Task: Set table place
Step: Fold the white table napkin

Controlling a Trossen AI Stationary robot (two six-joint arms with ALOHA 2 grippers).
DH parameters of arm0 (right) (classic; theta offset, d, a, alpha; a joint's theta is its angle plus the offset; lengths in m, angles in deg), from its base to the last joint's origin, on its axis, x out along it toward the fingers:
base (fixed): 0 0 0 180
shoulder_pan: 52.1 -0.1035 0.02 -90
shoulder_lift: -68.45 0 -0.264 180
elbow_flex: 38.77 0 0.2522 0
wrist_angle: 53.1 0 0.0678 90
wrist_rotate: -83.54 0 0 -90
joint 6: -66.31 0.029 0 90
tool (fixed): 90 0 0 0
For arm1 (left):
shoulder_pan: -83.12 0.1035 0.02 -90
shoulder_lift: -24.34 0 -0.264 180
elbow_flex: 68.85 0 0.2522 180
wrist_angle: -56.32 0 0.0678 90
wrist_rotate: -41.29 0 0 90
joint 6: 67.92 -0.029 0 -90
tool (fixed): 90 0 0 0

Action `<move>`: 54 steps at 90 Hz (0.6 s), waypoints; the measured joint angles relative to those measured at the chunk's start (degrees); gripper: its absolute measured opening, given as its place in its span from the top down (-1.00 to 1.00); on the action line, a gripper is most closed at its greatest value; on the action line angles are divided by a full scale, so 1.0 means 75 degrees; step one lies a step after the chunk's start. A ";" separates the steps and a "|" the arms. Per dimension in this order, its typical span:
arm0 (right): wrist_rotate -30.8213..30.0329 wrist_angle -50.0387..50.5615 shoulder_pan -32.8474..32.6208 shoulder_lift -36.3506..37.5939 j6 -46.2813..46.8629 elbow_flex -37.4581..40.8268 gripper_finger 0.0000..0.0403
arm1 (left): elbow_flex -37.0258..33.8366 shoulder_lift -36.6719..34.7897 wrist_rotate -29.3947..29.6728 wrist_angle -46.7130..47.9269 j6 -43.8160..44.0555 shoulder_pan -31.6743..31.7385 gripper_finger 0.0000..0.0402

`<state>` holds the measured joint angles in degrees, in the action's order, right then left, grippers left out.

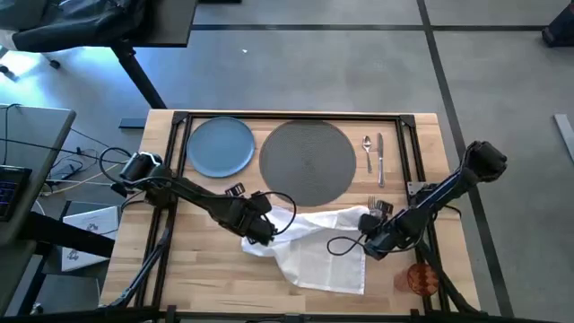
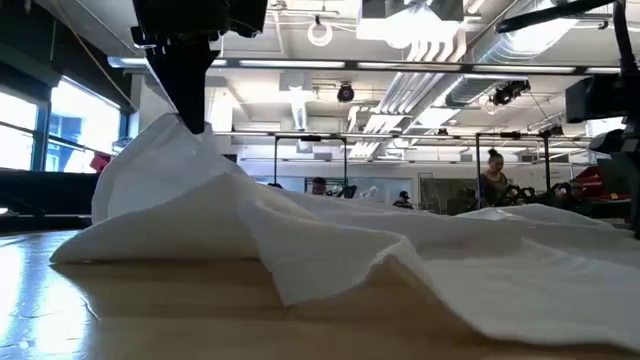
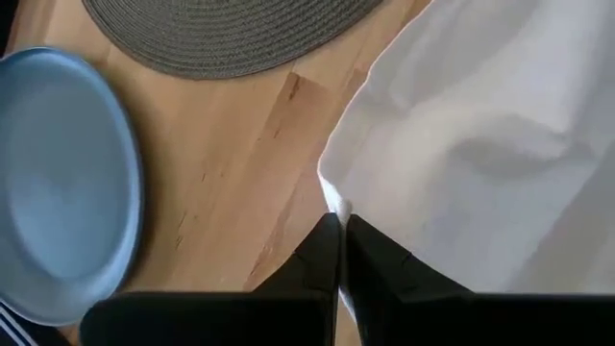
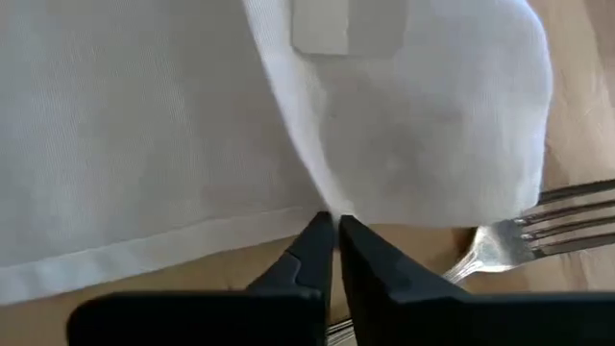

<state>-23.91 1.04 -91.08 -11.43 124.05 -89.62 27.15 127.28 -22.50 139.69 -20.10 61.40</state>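
Status: both arms are on the napkin (image 1: 314, 244), which lies crumpled on the near half of the worktop (image 1: 206, 269), below the mat (image 1: 308, 161).

Left pincer (image 1: 262, 231): closed narrow on the napkin's left edge. Left wrist view shows the fingertips (image 3: 327, 252) pinched together w/ a sliver of white cloth between them. Low view shows that corner raised into a peak under the arm.

Right pincer (image 1: 370, 244): also closed narrow, on the napkin's right edge. Right wrist view shows cloth hem caught at the finger tips.

Key relation: the napkin's long axis runs left-right between the two pincers, one held edge at each end. The cloth sags and folds in the middle, so I judge it is not yet taut. Spreading or folding it depends on the two arms pulling apart along that same axis.

Other items:
- Fork (image 1: 374, 208): just beside the right pincer, touching or partly under the napkin's right edge. Risk: cloth drags it.
- Plate (image 1: 221, 146): far left, beside the mat, not on it.
- Spoon (image 1: 367, 149) and knife (image 1: 380, 157): right of the mat, parallel, pointing far-near.
- Cup (image 1: 422, 279): near right corner, close in front of the right arm.

Est. progress: early. Plate, napkin, fork and cup are still unplaced.
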 joint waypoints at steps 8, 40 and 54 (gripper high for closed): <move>-0.0260 0.0009 0.0000 0.0560 0.0716 -0.0107 1.00 | 0.0214 -0.0059 0.0086 0.0093 0.0053 -0.0016 1.00; -0.2110 0.2465 0.0884 0.3861 0.2246 -0.0321 1.00 | 0.1206 -0.1401 0.2704 0.0537 0.0976 0.0006 1.00; -0.2371 0.3945 0.1728 0.4288 0.1699 -0.1079 1.00 | 0.1203 -0.1909 0.3438 0.0575 0.0933 0.0313 1.00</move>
<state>-41.69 30.63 -78.12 20.73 136.80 -97.71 36.17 112.96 3.29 144.01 -13.10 63.75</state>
